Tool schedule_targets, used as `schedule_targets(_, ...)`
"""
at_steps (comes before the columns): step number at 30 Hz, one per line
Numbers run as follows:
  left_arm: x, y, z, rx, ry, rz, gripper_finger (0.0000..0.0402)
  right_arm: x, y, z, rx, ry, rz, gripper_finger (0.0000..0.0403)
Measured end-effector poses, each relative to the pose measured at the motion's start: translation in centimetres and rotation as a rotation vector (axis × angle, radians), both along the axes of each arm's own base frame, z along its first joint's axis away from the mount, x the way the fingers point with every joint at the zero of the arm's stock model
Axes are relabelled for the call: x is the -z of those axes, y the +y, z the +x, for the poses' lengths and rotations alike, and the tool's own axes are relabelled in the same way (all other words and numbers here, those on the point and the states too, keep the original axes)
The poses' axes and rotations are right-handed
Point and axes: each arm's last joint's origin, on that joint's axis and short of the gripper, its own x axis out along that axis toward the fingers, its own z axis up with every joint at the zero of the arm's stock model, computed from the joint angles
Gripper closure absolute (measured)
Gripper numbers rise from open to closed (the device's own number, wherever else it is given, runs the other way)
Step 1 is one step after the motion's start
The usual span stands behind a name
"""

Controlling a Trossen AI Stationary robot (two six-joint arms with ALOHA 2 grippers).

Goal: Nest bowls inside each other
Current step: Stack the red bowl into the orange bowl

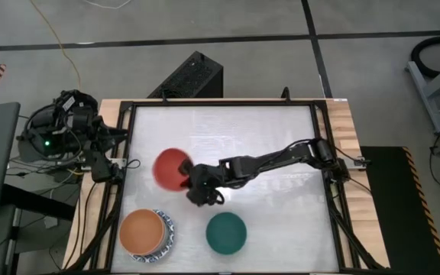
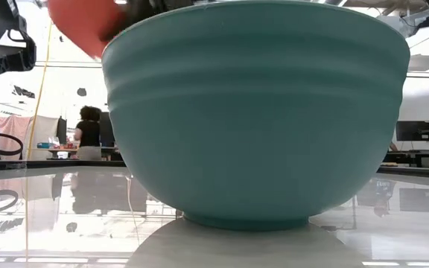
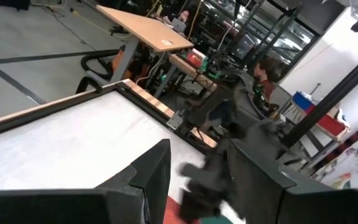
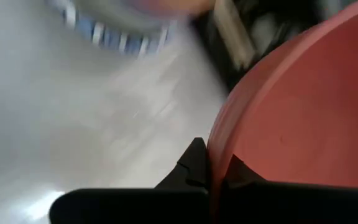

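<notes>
Nearest the table's front edge sits the green bowl [image 1: 226,233], with the orange bowl [image 1: 141,231] nested in a blue-rimmed bowl [image 1: 166,235] to its left. Just behind them, the right gripper [image 1: 192,180] is clamped on the red bowl's [image 1: 171,168] rim, bowl tilted. Far left, the left gripper [image 3: 197,171] waits at the table's edge, fingers half apart.

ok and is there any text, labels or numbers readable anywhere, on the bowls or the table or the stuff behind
No readable text in any view.
Red bowl, held at its rim by the right gripper: plain.
Orange bowl and green bowl: plain.
Blue-patterned bowl under the orange one: rim pattern only, no letters.
Paper on the desk in the left wrist view: too small to read.
</notes>
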Motion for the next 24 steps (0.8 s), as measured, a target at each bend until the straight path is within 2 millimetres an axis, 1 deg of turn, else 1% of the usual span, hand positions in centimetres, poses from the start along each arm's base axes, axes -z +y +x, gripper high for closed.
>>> schedule_targets(4,0.1,0.3,-0.1,-0.011,-0.004,0.006,0.0253,-1.7,1.1,0.5,-0.208,-0.142,-0.084,0.0396)
schedule_targets(7,0.1,0.4,-0.1,-0.023,-0.007,0.018,0.0253,-2.3,1.5,1.1,-0.303,-0.193,-0.112,0.0396)
schedule_targets(11,0.2,0.5,-0.1,-0.034,-0.016,-0.004,0.0253,-1.6,2.1,2.3,-0.424,-0.194,-0.121,0.0396)
schedule_targets(13,0.2,0.5,-0.1,-0.039,-0.023,-0.023,0.0253,-1.6,2.5,2.9,-0.481,-0.187,-0.127,0.0396)
schedule_targets(16,0.2,0.5,-0.1,-0.040,-0.028,-0.047,0.0253,-2.4,3.2,3.6,-0.548,-0.204,-0.137,0.0396)
schedule_targets(19,0.2,0.5,-0.1,-0.041,-0.034,-0.073,0.0253,-2.7,4.2,4.2,-0.615,-0.210,-0.158,0.0396)
schedule_targets(24,0.2,0.5,-0.1,-0.041,-0.036,-0.082,0.0253,-1.8,5.9,5.4,-0.675,-0.251,-0.145,0.0396)
